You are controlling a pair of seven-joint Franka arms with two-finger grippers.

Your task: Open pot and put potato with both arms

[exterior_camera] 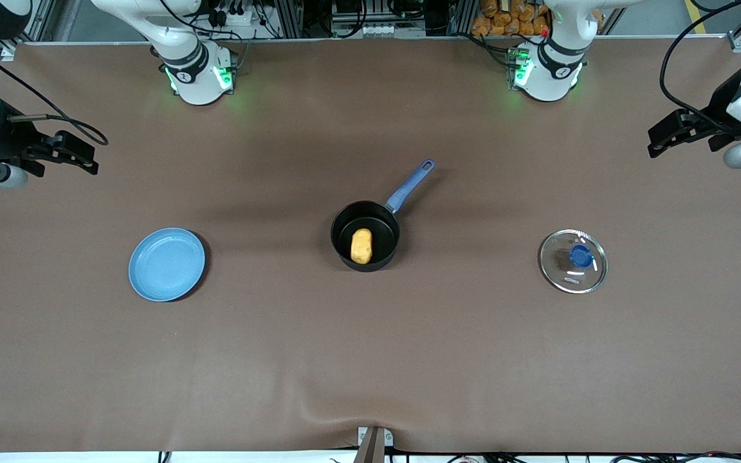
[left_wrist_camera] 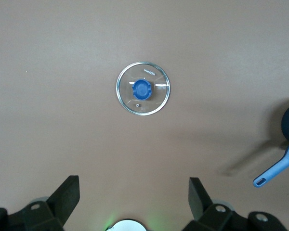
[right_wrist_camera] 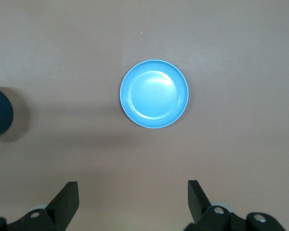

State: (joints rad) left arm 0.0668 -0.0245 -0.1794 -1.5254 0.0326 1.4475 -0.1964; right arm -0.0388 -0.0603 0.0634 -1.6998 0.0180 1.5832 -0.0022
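Observation:
The black pot [exterior_camera: 380,222] stands uncovered at the table's middle, its blue handle [exterior_camera: 411,184] pointing toward the robots' bases. The yellow potato [exterior_camera: 361,246] lies inside it. The glass lid [exterior_camera: 573,261] with its blue knob rests flat on the table toward the left arm's end, also seen as the lid [left_wrist_camera: 143,89] in the left wrist view. My left gripper [exterior_camera: 660,140] hangs open and empty over that end of the table, shown again as the left gripper [left_wrist_camera: 134,185]. My right gripper [exterior_camera: 81,157] hangs open and empty over the right arm's end, shown again as the right gripper [right_wrist_camera: 133,190].
A light-blue plate [exterior_camera: 166,264] lies toward the right arm's end, level with the pot; the right wrist view shows the plate [right_wrist_camera: 154,94] with nothing on it. A brown mat covers the table. A small bracket [exterior_camera: 374,440] sits at the table's near edge.

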